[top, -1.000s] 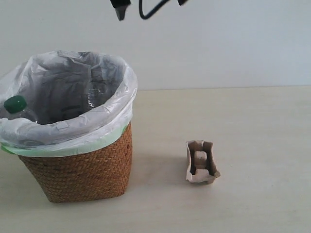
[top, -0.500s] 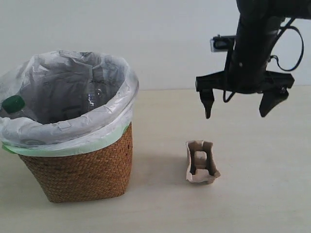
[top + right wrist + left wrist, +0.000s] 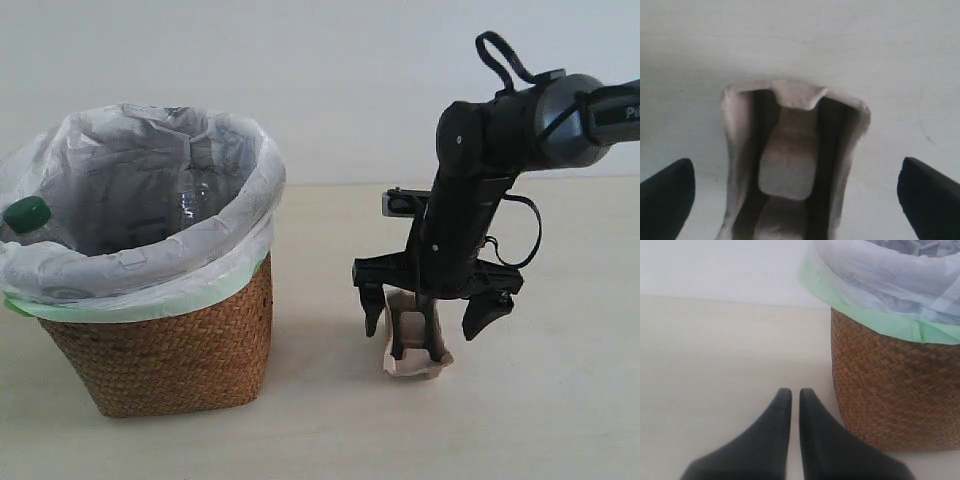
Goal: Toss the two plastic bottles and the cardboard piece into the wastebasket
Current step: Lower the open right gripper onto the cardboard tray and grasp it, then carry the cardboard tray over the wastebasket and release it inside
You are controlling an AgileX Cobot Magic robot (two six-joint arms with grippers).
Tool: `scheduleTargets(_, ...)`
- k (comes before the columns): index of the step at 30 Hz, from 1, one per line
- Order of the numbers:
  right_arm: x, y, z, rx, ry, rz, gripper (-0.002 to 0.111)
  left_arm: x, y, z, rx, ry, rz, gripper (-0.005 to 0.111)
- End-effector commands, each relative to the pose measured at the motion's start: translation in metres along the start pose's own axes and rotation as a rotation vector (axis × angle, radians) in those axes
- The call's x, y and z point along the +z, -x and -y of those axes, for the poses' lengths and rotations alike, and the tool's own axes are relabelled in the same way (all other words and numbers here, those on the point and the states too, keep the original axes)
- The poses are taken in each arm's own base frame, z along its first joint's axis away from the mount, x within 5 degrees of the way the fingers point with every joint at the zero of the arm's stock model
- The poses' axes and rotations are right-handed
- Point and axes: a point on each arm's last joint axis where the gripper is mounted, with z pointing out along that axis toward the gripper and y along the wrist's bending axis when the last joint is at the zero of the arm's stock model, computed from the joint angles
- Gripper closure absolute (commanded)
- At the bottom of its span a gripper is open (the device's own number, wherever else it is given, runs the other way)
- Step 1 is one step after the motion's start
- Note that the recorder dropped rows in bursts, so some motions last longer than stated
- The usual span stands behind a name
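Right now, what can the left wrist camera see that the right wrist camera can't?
Only the left wrist view shows the wicker wastebasket with its white bag, beside the shut left gripper. Only the right wrist view shows the cardboard piece, lying between the fingers of the open right gripper. Both show the pale table.

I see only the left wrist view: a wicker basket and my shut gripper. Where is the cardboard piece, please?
Observer: The cardboard piece lies on the table, right of the wastebasket in the exterior view, apart from it.
Operator: Is the right gripper near it?
Observer: The right gripper is open, one finger on each side of the piece, not touching.
Operator: And the bottles?
Observer: A green-capped bottle is already inside the wastebasket.
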Motion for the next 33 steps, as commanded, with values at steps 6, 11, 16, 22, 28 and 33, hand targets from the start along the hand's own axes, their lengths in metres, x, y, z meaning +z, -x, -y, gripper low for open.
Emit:
scheduleTargets(6,0.021,0.006,0.008,-0.018,-0.077,0.019,0.029,0.0,-0.001,0.0,-0.008,0.005,0.002,0.101)
scheduleTargets(11,0.019,0.009,0.006,-0.042,-0.067,0.056,0.108,0.0,-0.001,0.0,-0.008,0.005,0.002,0.101)
scheduleTargets(16,0.006,0.008,0.01,-0.093,-0.124,0.047,0.108,0.0,-0.001,0.0,-0.008,0.005,0.002,0.101)
scheduleTargets(22,-0.07,0.016,0.021,-0.112,-0.384,0.072,0.108,0.0,-0.001,0.0,-0.008,0.005,0.002,0.101)
scheduleTargets(28,-0.162,0.026,0.021,-0.119,-0.486,0.38,0.108,0.0,-0.001,0.0,-0.008,0.005,0.002,0.101)
scheduleTargets(33,-0.225,0.019,0.03,-0.118,-0.62,0.583,0.108,0.0,-0.001,0.0,-0.008,0.005,0.002,0.101)
